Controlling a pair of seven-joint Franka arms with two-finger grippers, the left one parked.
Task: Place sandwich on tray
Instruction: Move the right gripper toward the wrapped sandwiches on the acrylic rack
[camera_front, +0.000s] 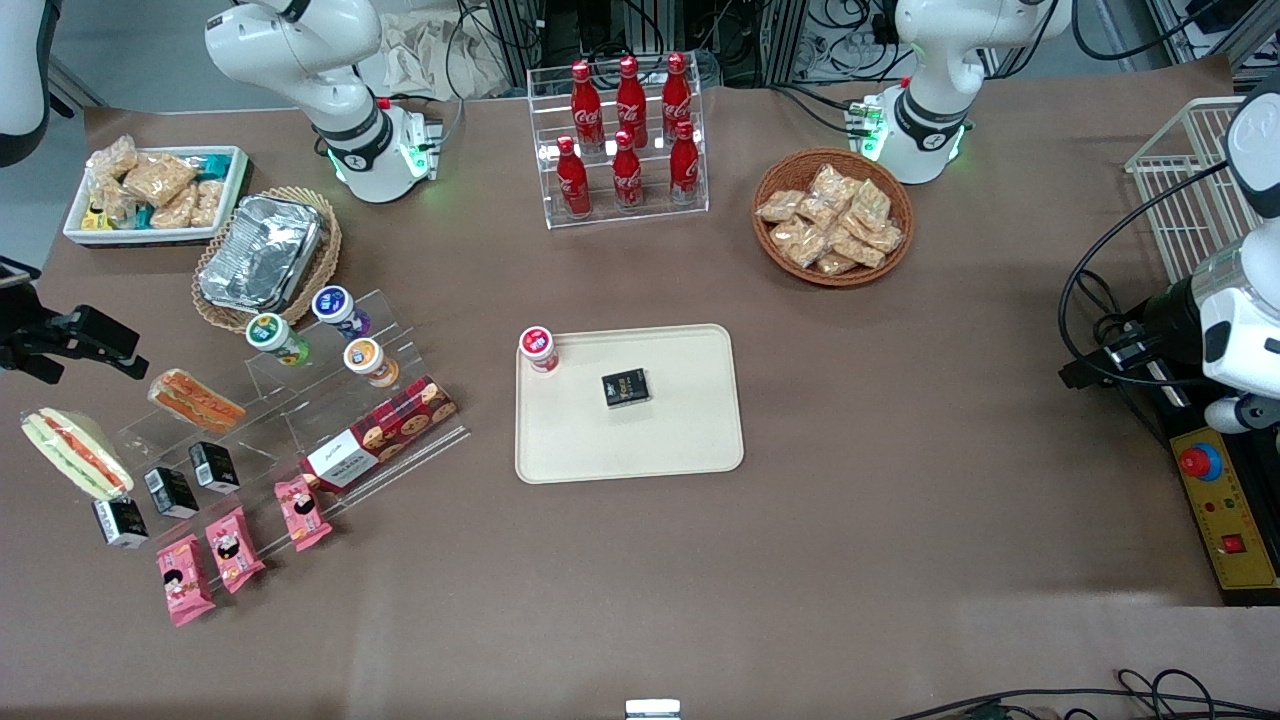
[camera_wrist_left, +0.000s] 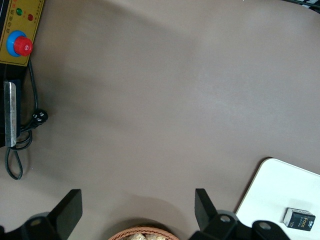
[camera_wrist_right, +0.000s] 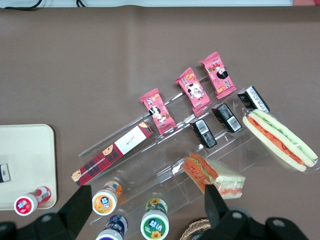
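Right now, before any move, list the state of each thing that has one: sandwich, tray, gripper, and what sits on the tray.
sandwich: wrapped, lying on the clear stand, not on the tray.
tray: flat on the table, holding a bottle and a box.
bottle: upright, capped, in a tray corner.
box: lying near the tray's middle.
gripper: open, empty, raised near the stand.
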